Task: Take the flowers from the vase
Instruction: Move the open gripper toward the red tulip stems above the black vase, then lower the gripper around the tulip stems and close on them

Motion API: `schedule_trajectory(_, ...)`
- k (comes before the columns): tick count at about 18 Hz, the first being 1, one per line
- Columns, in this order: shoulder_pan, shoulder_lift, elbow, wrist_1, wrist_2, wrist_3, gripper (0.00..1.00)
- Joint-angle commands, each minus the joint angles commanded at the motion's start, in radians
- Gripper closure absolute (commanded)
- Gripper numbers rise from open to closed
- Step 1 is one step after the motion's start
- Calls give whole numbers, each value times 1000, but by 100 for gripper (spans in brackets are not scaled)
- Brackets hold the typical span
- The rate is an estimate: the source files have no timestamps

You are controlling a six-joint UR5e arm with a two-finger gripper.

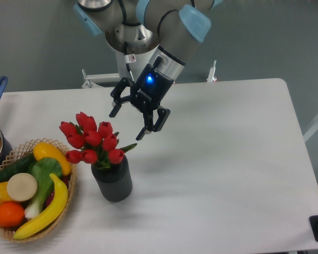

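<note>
Near counter's left edge, red tulip bunch [91,139] in ribbed dark-grey vase [113,181]: soft, light; you grip stems. Gripper [126,121] jaws wide, empty.

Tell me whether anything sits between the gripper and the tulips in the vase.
Nothing visible does. The open gripper hangs above and to the right of the flowers, with only bare table behind the gap. The vase holds them from below, and the fruit basket sits on their far side, left.
</note>
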Motion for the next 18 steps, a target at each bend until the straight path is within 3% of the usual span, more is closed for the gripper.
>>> schedule_trajectory(16, -72, -80, 17, 22, -6, -52, 0)
schedule_trajectory(18, -81, -89, 18, 57, -3, -52, 0)
